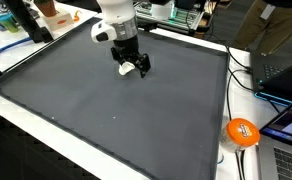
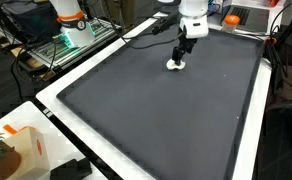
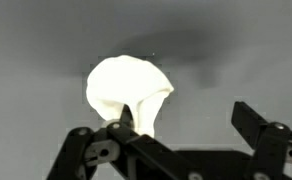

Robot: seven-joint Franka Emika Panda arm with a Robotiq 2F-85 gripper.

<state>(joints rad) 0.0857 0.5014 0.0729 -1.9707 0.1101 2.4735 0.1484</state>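
Note:
A small white crumpled object (image 3: 126, 90) lies on a large dark grey mat (image 3: 226, 50). My gripper (image 3: 184, 115) hangs just above it with the jaws wide apart. The left fingertip sits against the object's lower edge, and the right finger (image 3: 248, 118) stands clear over bare mat. Nothing is clamped between the fingers. In both exterior views the gripper (image 1: 132, 62) (image 2: 183, 52) points down at the far part of the mat (image 1: 106, 120) (image 2: 156, 120), with the white object (image 1: 126, 69) (image 2: 176, 66) right under its fingertips.
An orange round thing (image 1: 242, 132) and cables lie off the mat's edge beside a laptop (image 1: 286, 75). A white-and-orange box (image 2: 26, 150) stands at a near corner. A metal rack with a green glow (image 2: 71, 40) is beyond the mat.

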